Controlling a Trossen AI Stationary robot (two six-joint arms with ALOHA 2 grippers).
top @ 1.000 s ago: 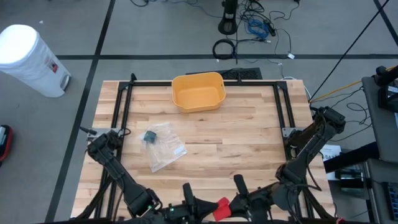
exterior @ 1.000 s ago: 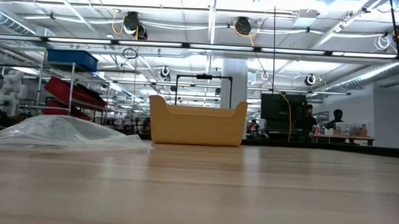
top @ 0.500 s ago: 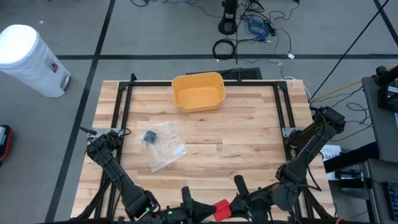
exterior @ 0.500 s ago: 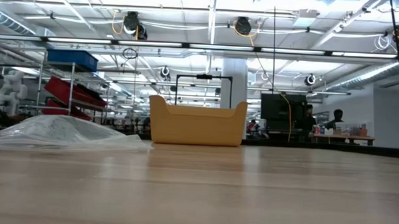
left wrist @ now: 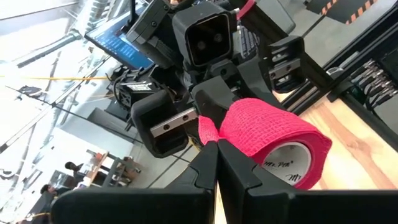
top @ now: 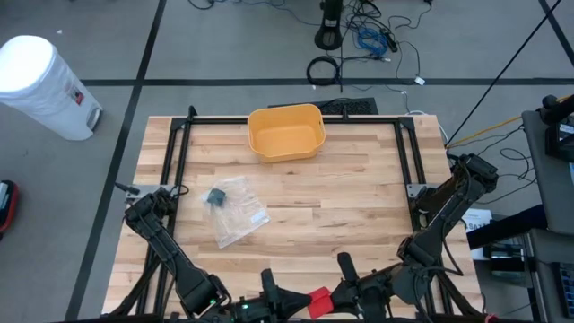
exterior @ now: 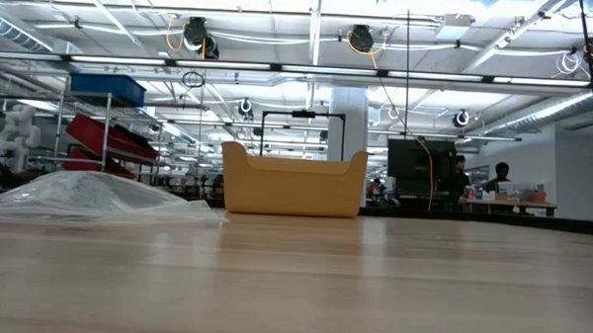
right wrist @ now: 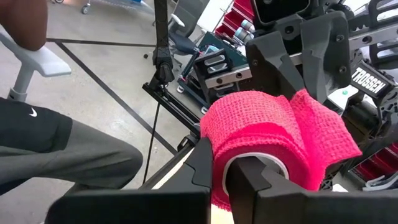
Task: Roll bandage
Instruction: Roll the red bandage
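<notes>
Bandage-rolling step, both arms meeting at six o'clock on the bench (top: 359,206). I am holding the red bandage (right wrist: 273,134) on my right pincer (right wrist: 224,171), whose fingers are pressing nearly together on the wall of the roll, one finger passing through its white core. My left pincer (left wrist: 216,155) is closing fully on the loose tail (left wrist: 208,129) of the same bandage. Seen from above, the roll is showing only as a red patch (top: 318,301) between the two wrists at the near edge.

To roll well, I judge I should be keeping the tail taut and level with the roll, letting the strip lay on edge-to-edge rather than slanting, and not crushing the core.

Hard to make out: how much strip is left unrolled, since the tail is vanishing between my left fingers. The overhead view is cutting off both pincers at the edge. The level view is showing neither arm, only the yellow bin (exterior: 293,181) at twelve o'clock and a plastic bag (exterior: 88,197) at nine.
</notes>
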